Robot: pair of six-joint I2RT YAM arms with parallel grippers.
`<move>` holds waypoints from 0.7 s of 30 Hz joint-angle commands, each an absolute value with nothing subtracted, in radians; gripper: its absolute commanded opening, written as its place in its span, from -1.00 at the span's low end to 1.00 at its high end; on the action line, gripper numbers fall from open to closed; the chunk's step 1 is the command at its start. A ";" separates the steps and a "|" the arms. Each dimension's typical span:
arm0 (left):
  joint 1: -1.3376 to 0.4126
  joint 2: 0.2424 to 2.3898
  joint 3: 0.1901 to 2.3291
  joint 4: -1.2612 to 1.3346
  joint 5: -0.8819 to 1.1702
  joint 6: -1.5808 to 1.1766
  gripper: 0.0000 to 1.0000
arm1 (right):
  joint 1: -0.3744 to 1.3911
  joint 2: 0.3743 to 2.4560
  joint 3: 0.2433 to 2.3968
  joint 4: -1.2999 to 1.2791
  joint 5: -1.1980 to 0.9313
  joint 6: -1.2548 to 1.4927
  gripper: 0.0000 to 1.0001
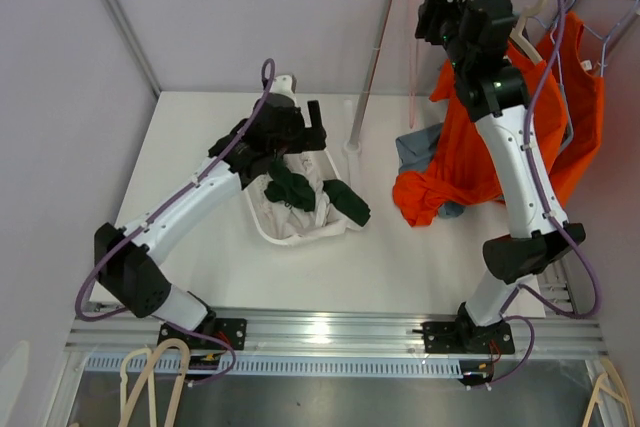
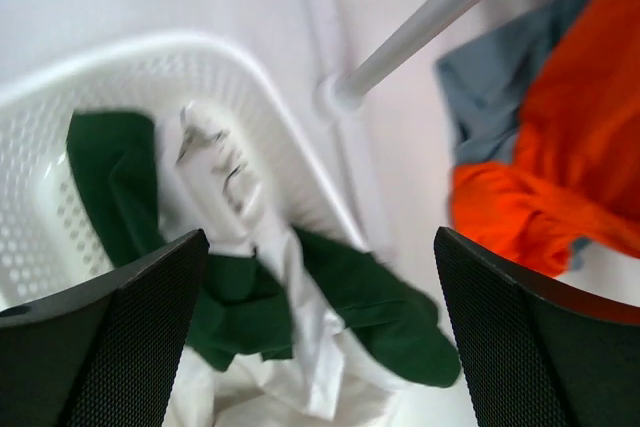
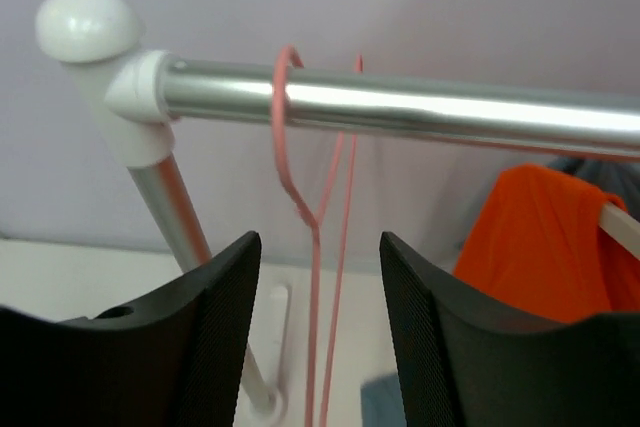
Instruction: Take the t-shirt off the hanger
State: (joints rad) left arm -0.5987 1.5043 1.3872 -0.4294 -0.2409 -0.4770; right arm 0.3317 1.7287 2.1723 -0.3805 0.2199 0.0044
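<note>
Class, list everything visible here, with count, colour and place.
basket: one, white, on the table
green garments: about two, dark green, in and over the basket
white garment: one, white, in the basket
rail: one, silver, top right
pink hanger: one, pink, bare on the rail
orange t-shirts: apparently two, orange, hung from the rail
grey-blue garment: one, grey-blue, below the rail
spare hangers: several, beige, front edge
left gripper: one, black, open above the basket
right gripper: one, black, open by the pink hanger

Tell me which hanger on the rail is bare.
The thin pink wire hanger, hooked near the capped end of the rail. The others there carry orange shirts.
</note>
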 commanded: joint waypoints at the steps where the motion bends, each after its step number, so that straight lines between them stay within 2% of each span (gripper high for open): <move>1: -0.617 1.463 1.439 -0.451 -0.282 -0.440 0.99 | 0.269 1.640 2.326 -0.541 0.223 0.039 0.11; 3: -0.624 1.442 1.427 -0.425 -0.268 -0.437 0.99 | 0.236 1.634 2.387 -0.638 0.229 0.069 0.12; 5: -0.643 1.433 1.414 -0.397 -0.270 -0.423 0.99 | 0.204 1.577 2.350 -0.698 0.171 0.046 0.22; 6: -0.650 1.431 1.416 -0.393 -0.276 -0.417 0.99 | 0.198 1.545 2.311 -0.696 0.169 0.031 0.49; 8: -0.670 1.434 1.439 -0.396 -0.291 -0.397 0.99 | 0.192 1.432 2.164 -0.640 0.198 -0.029 0.74; 9: -0.679 1.437 1.445 -0.397 -0.296 -0.388 0.99 | 0.190 1.395 2.126 -0.620 0.221 -0.035 0.98; 10: -0.684 1.436 1.453 -0.400 -0.296 -0.384 0.99 | 0.143 1.369 2.122 -0.646 0.216 -0.026 0.99; 11: -0.686 1.436 1.457 -0.405 -0.299 -0.380 0.99 | 0.100 1.382 2.205 -0.702 0.181 -0.005 0.99; 12: -0.692 1.425 1.459 -0.403 -0.301 -0.374 0.99 | 0.048 1.403 2.254 -0.812 0.076 0.014 0.92; 14: -0.692 1.411 1.450 -0.396 -0.301 -0.373 0.99 | -0.091 1.448 2.310 -0.870 -0.030 0.040 0.89; 21: -0.698 1.368 1.430 -0.373 -0.293 -0.362 0.99 | -0.378 1.474 2.253 -0.815 -0.457 0.175 0.50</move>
State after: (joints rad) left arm -0.6918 1.4242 1.4220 -0.4099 -0.2825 -0.3866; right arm -0.2935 1.4136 2.2711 -0.7895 -0.2100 0.0971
